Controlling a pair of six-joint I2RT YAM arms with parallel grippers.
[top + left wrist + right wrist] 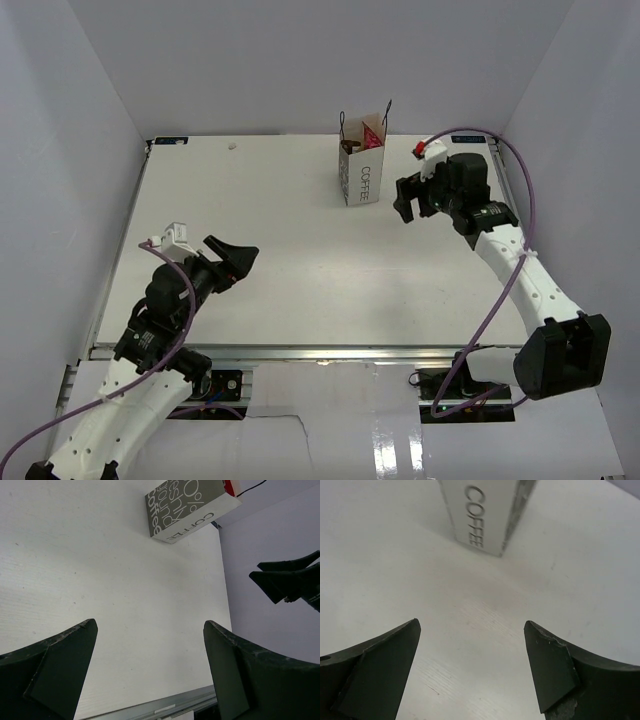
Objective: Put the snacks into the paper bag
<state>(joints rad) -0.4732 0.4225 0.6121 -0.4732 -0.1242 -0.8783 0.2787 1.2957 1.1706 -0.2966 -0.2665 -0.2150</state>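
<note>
Here's the paper bag (362,178), upright at the far side of the table (280,230). A pink-red packet (372,137) pokes above its rim, with darker shapes beside it too small to name. I can spot no snacks lying loose, so the job looks about done. The right tool (404,200) hovers just beside the bag, jaws apart, nothing between them. The left tool (240,258) hangs well back, also spread wide and empty. The bag looks light and thin-walled (a nudge could tip or crumple it), so go gently at the rim. The packets are probably light, flat and slippery; pinch them across the flat faces.
</note>
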